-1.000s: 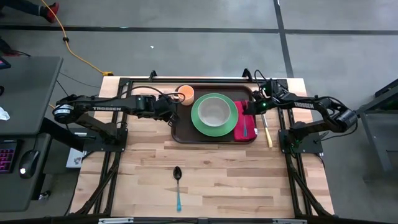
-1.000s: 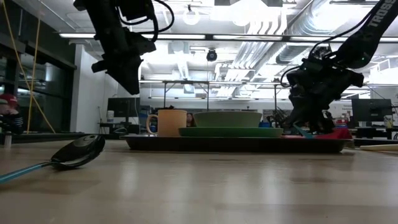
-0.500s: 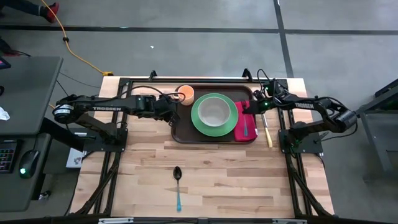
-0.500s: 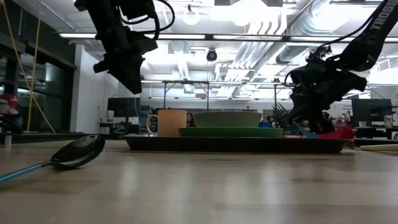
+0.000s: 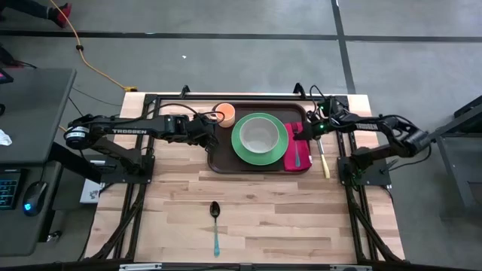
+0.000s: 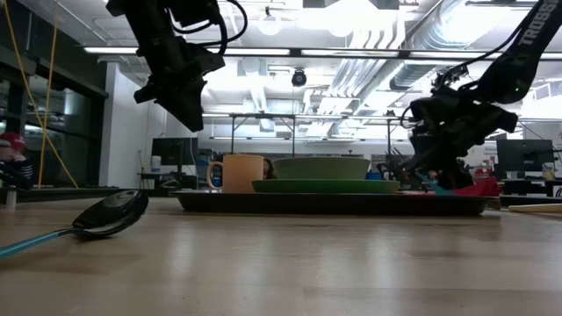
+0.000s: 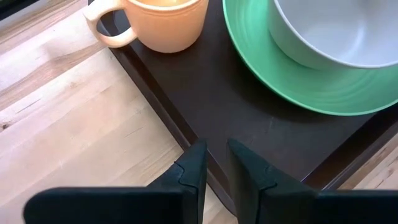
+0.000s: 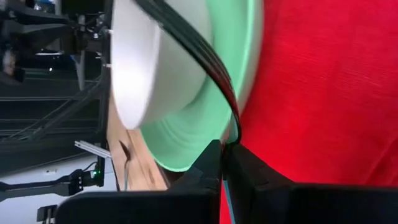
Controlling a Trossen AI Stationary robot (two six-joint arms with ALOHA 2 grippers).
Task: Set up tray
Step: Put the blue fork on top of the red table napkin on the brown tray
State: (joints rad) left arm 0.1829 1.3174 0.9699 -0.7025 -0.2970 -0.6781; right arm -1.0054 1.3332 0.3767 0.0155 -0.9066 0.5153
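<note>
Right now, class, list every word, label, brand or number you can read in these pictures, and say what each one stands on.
"TROSSEN": white letters on the left arm, high view.
"TROSS": partial, cut off at the picture's edge, on the right arm, low view.
Nothing readable on the tray, mug, plate or bowl.

Dark brown tray [image 5: 223,158], green plate [image 5: 242,148], white bowl [image 5: 259,135], red napkin [image 5: 303,138], orange mug [image 5: 224,113].
</note>
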